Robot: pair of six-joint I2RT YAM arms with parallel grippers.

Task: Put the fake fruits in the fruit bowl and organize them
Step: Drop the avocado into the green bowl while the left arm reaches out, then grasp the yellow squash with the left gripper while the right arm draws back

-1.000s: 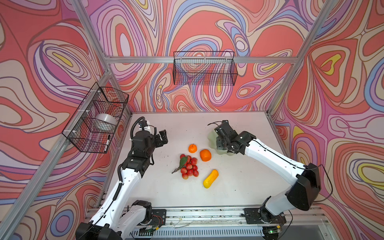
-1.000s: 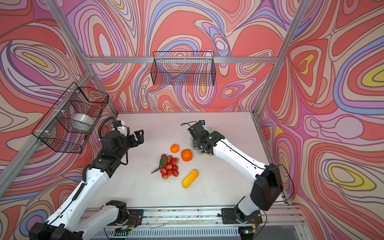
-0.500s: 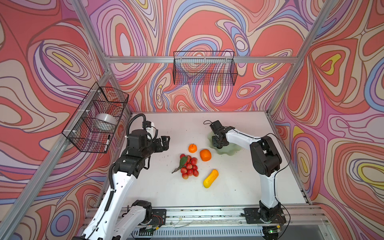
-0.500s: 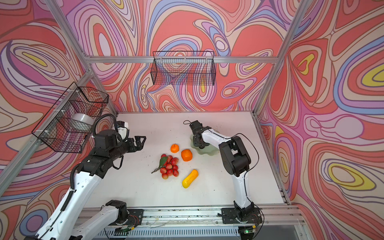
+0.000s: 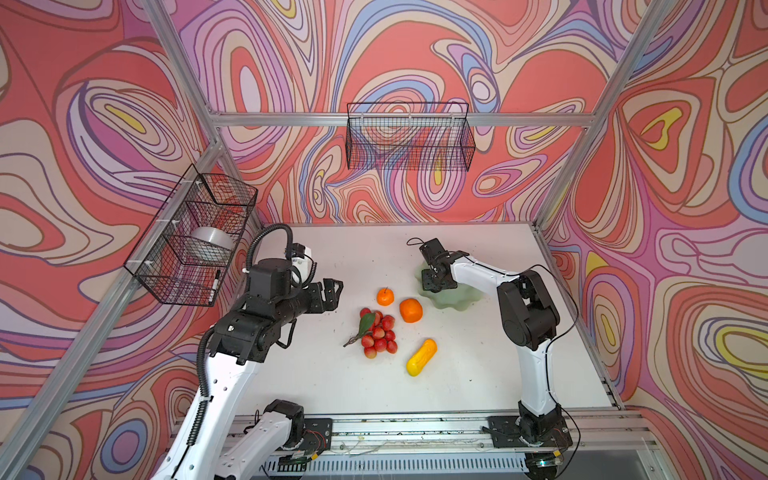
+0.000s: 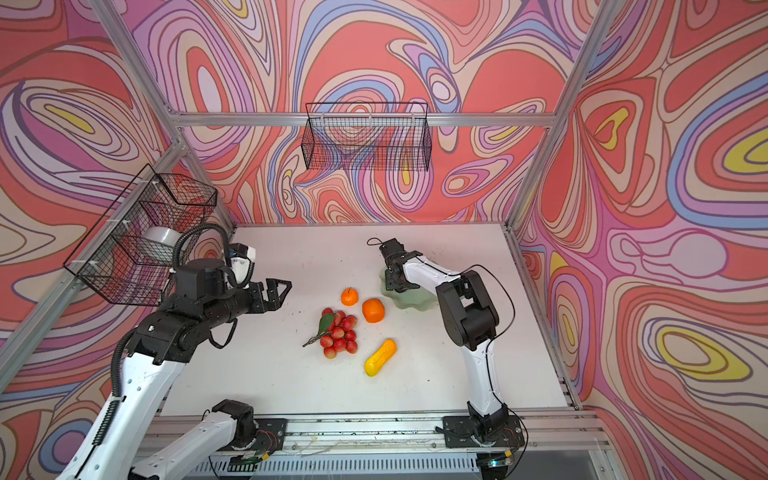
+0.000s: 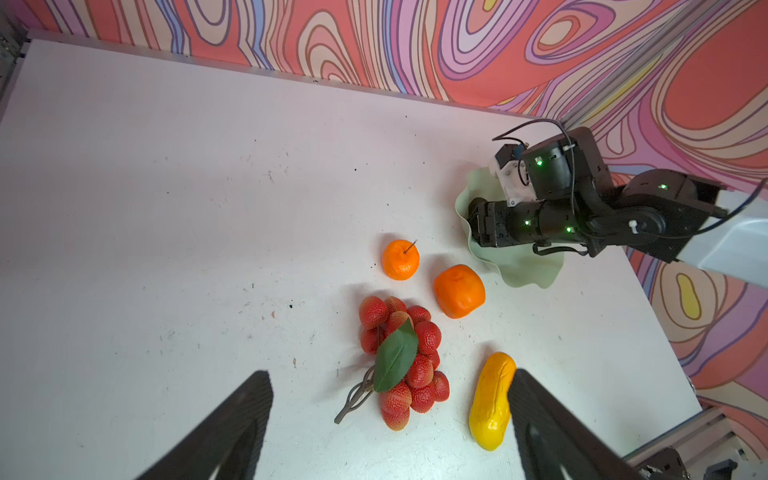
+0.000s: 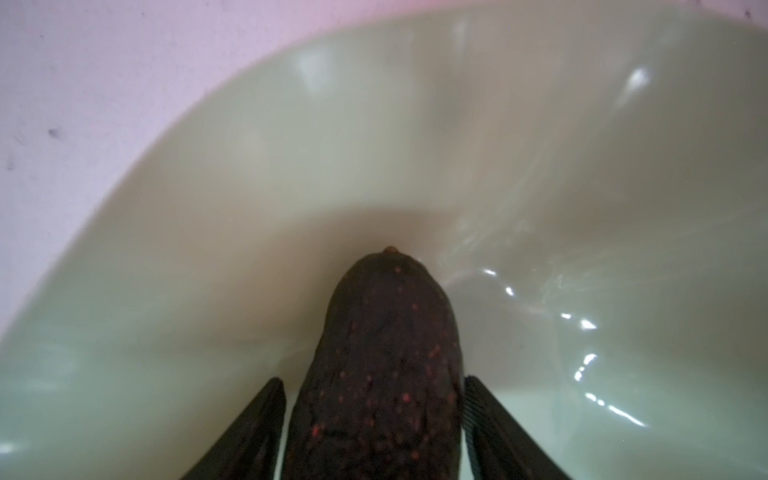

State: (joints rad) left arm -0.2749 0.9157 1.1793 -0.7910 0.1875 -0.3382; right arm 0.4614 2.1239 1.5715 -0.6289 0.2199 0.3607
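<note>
The pale green fruit bowl [image 5: 457, 301] [image 6: 415, 301] stands right of centre. My right gripper [image 5: 434, 286] [image 8: 372, 379] reaches down into it. In the right wrist view the dark bumpy avocado [image 8: 382, 365] lies in the bowl [image 8: 374, 145] between the parted fingers, with a thin gap on one side. On the table lie a small stemmed orange [image 5: 385, 296], a larger orange [image 5: 411, 310], a red cluster with a leaf [image 5: 380, 332] and a yellow-orange fruit [image 5: 421, 356]. My left gripper [image 5: 334, 291] [image 7: 390, 374] hangs open and empty, left of the fruits.
A wire basket [image 5: 191, 241] on the left wall holds a plain white bowl [image 5: 212, 243]. Another wire basket [image 5: 409, 137] hangs on the back wall. The right arm's raised elbow [image 5: 525, 307] stands over the table's right side.
The right jaws have widened around the avocado inside the bowl, and that arm has folded up with its elbow raised. The left gripper has drawn back a little toward its base.
</note>
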